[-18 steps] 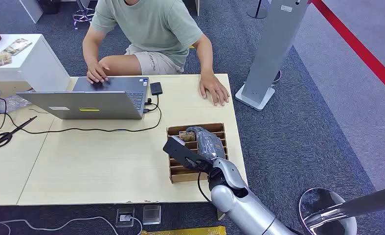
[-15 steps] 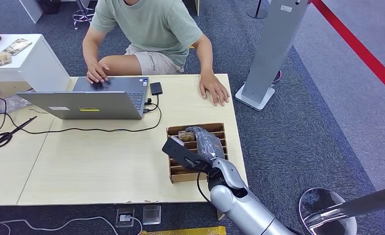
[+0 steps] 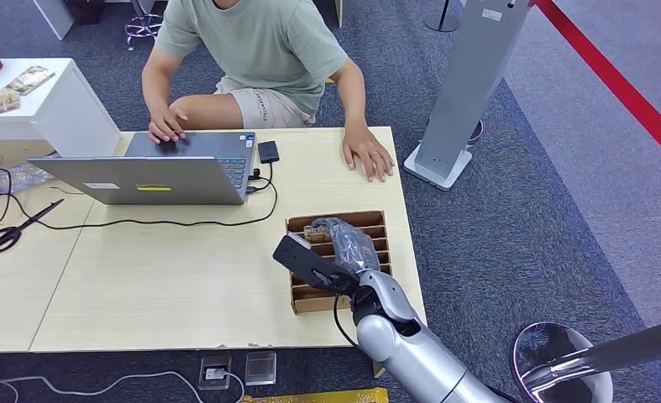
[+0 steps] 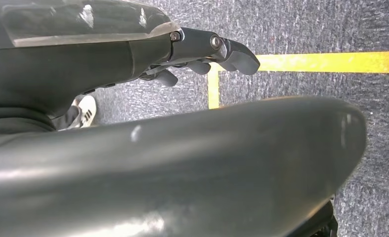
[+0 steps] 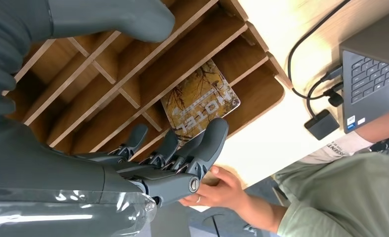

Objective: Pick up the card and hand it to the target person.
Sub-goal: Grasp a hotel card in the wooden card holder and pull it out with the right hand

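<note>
A yellow-brown patterned card (image 3: 317, 232) (image 5: 202, 101) printed "HOTEL" stands in a far slot of the wooden slotted rack (image 3: 377, 220) (image 5: 133, 64) near the table's right edge. My right hand (image 3: 349, 245) (image 5: 148, 163) hovers over the rack. Its dark fingers (image 5: 209, 138) reach one edge of the card, and the thumb (image 5: 113, 19) stays wide apart on the other side, with nothing gripped. The person (image 3: 259, 50) sits across the table, one hand (image 3: 369, 155) (image 5: 217, 190) flat on it just beyond the rack. My left hand (image 4: 202, 49) hangs over the carpet, holding nothing.
An open laptop (image 3: 159, 172) with a black cable (image 3: 184, 222) and adapter (image 3: 268, 152) lies left of the rack. Scissors (image 3: 16, 228) rest at the table's far left. A grey stand (image 3: 469, 84) rises right of the table, and a post on a round chrome base stands at bottom right.
My right hand has edged slightly left and further over the rack toward the card. The person and the card have not moved.
</note>
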